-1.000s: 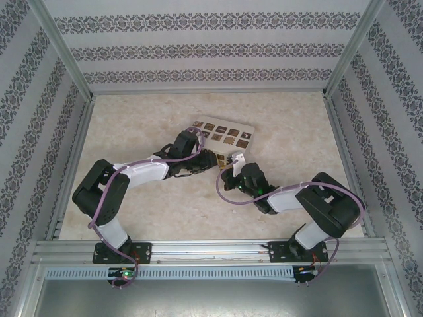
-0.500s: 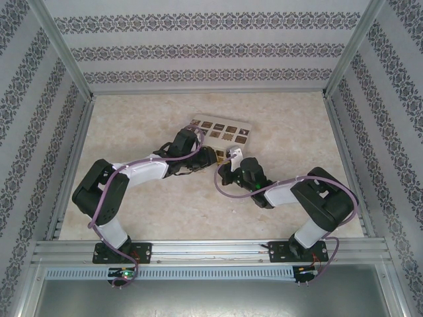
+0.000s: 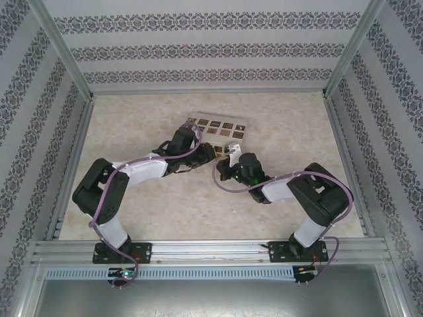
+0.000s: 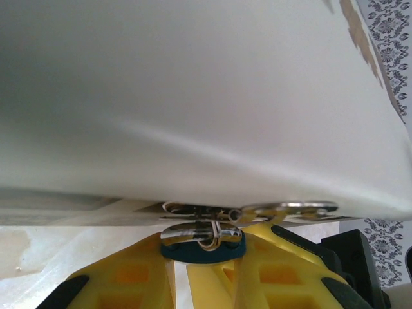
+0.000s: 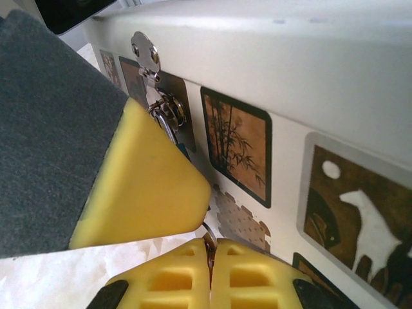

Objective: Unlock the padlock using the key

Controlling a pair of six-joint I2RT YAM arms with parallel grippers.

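**Left wrist view: padlock clamped beneath the box**

Left tool (image 4: 205,261) grips the blue padlock (image 4: 193,252), touching the cream box (image 4: 193,96) above it, mid-bench (image 3: 165,205) toward the far edge. Right tool (image 5: 209,257) is pressed together; a metal sliver (image 5: 206,239) at its seam is too small to identify.

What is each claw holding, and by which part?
Left claw pinches the padlock by its blue body. Right claw shut on thin metal, likely the key.

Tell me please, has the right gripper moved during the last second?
Yes. The right gripper has moved left and farther away from the near rail.
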